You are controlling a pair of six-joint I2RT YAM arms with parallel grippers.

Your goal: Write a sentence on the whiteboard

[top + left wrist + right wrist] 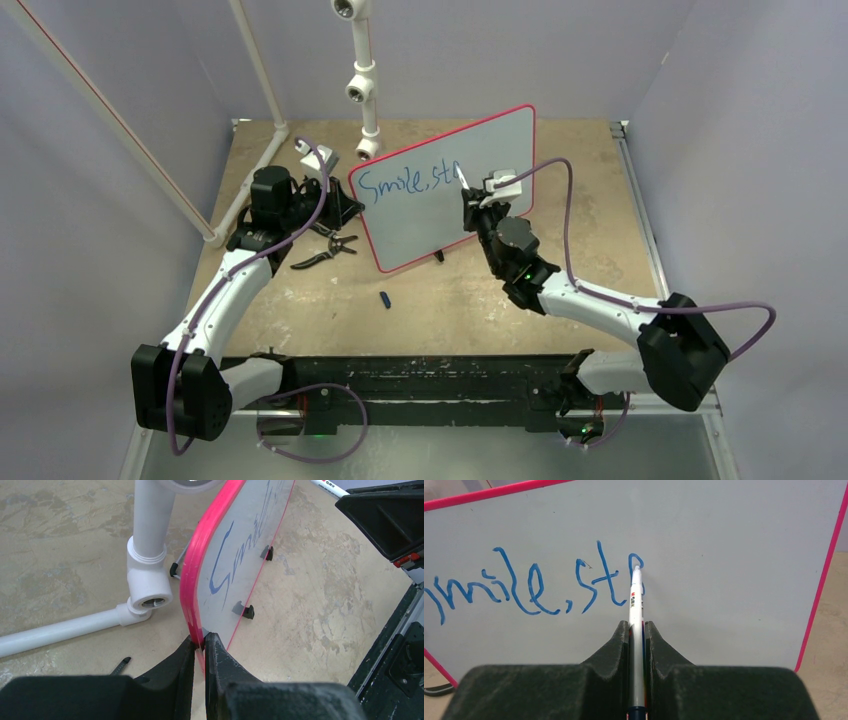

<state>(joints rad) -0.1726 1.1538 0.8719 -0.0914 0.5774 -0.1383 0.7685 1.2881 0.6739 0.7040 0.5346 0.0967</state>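
Whiteboard (440,225) stood upright mid-table, its red edge pinched between the closed left gripper (202,641) fingers, rising toward twelve o'clock. Right gripper (636,630) clamped a marker (636,597), tip at twelve o'clock touching the sentence (531,587), "Smile, sta".

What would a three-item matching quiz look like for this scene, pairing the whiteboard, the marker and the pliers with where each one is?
Things:
1 whiteboard
2 marker
3 pliers

Places:
a lying on the table
b pinched at its red edge by the left gripper
c held in the right gripper

Pairs: 1-b, 2-c, 3-a.
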